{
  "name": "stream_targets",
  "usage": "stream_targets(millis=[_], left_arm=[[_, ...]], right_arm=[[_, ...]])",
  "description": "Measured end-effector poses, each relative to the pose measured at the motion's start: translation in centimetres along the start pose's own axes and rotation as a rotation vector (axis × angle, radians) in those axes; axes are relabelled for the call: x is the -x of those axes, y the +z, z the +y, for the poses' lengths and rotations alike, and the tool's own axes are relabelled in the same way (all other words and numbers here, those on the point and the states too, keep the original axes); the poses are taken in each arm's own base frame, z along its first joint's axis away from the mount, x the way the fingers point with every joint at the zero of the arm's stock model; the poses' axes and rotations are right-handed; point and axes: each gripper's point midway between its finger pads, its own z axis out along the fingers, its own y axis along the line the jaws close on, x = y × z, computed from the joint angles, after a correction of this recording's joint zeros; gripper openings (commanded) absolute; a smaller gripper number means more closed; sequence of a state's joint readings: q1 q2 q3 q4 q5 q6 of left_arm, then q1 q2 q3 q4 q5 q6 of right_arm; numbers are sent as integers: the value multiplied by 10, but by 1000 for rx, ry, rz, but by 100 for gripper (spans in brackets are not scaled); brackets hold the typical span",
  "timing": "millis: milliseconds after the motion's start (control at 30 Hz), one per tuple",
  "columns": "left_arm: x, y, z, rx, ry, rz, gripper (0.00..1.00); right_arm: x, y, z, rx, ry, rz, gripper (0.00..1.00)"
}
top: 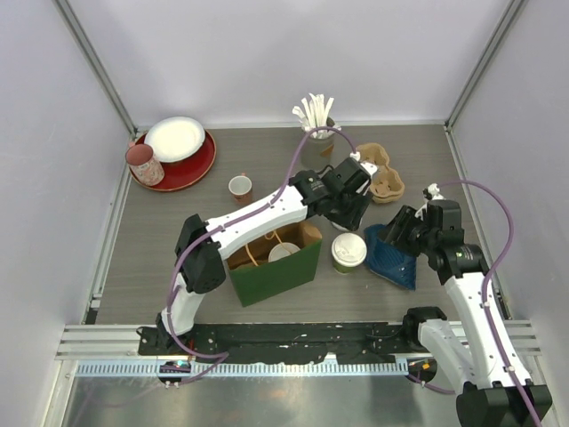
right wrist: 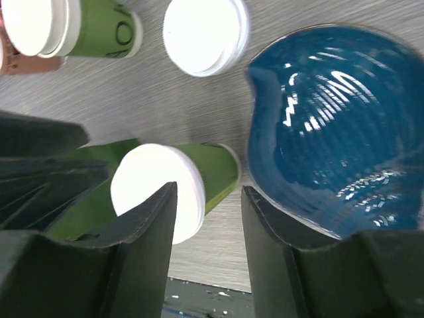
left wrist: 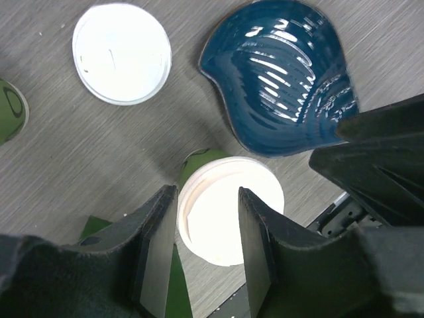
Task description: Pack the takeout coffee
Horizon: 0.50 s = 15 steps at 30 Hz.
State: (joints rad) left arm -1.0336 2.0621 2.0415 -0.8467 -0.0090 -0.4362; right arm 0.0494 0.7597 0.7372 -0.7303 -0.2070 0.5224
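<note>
The takeout coffee (top: pixel 348 252), a white-lidded green paper cup, is stood on the desk (top: pixel 178 233) beside the green paper bag (top: pixel 280 274). The left pincer (left wrist: pixel 207 195) is held open above it, apparently for grasping. The right pincer (right wrist: pixel 209 189) is open, empty.

1. Left wrist view: green cup (left wrist: pixel 9 109) cut off by the left edge; only a sliver shows.
2. Right wrist view: lidded cup (right wrist: pixel 73 26) cropped at the top, blue dish (right wrist: pixel 331 132) cropped at the right.
3. Top view: bagged cup (top: pixel 283 253) shows its lid only, the body hidden inside the green bag (top: pixel 280 274).
</note>
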Motion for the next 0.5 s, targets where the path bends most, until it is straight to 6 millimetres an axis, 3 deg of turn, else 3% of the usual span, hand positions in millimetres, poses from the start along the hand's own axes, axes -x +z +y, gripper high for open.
stream_targets(millis=[133,267,500], left_arm=[[-12,13,12,26,-10,23,39],[-27,24,29,43,-32,64,40],[-25,24,28,-15,-54,62,40]], right_arm=[[-13,3,8,71,4,42,45],[-27,8,6,91,14,90,46],[-34,10,12,116,-12,129,49]])
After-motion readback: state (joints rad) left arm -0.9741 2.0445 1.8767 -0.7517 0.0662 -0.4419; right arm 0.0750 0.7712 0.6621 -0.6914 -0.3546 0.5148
